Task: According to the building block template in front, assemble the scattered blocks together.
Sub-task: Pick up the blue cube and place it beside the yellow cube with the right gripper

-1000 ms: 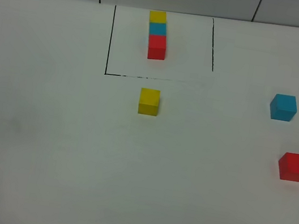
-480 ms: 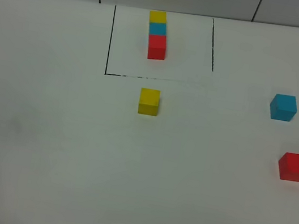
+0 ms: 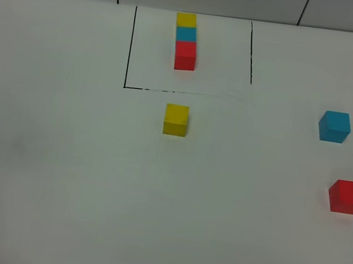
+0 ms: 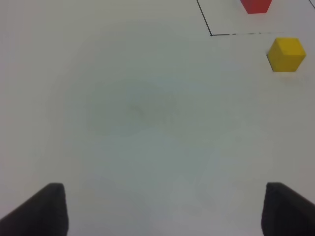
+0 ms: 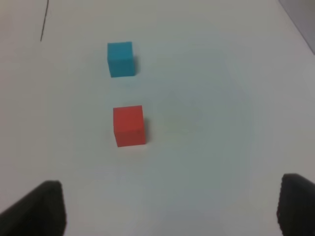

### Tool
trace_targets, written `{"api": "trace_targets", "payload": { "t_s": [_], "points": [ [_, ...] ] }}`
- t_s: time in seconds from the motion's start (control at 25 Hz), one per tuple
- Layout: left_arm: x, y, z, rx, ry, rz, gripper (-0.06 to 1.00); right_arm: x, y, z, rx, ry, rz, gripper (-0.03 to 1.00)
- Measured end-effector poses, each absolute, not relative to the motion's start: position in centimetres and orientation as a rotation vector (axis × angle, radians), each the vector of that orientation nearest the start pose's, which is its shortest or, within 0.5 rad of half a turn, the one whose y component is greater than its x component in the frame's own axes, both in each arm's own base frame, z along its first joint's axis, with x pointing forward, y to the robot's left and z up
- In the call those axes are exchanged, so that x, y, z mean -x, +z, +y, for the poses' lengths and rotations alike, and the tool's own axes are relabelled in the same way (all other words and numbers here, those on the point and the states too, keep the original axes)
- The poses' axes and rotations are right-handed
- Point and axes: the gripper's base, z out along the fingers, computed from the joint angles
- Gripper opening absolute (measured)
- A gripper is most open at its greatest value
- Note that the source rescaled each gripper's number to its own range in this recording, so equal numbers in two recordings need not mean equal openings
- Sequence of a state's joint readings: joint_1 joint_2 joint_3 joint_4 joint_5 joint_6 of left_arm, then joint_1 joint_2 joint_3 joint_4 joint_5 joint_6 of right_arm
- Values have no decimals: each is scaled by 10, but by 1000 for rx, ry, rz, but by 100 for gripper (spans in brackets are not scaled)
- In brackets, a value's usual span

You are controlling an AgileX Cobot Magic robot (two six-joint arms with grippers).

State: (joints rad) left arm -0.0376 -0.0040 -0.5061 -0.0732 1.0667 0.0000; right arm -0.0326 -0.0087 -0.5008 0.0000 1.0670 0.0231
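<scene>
No change in the last second: white table (image 3: 58, 153) static, assembly not started. Template (image 3: 186, 41) sits top centre of the overhead frame. Yellow block (image 3: 176, 119) is just below its outline, with cyan block (image 3: 335, 126) and red block (image 3: 346, 196) far right. Left gripper (image 4: 160, 211) and right gripper (image 5: 167, 211) are spread wide, empty.
</scene>
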Motion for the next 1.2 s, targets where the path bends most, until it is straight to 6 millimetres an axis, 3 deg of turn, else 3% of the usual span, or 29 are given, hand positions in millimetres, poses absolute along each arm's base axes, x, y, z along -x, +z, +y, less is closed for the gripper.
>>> {"api": "trace_targets", "payload": {
  "t_s": [0.24, 0.44, 0.76, 1.2],
  "points": [
    [7, 279, -6, -42, -111, 2039, 83, 5, 277, 0, -59, -13, 2051, 74],
    [7, 279, -6, -42, -111, 2039, 83, -18, 280, -1, -63, -16, 2190, 74],
    [7, 279, -6, -42, -111, 2039, 83, -90, 288, -4, -35, -28, 2391, 75],
    [7, 279, -6, -42, -111, 2039, 83, -198, 259, -7, 14, -27, 2726, 75]
  ]
}}
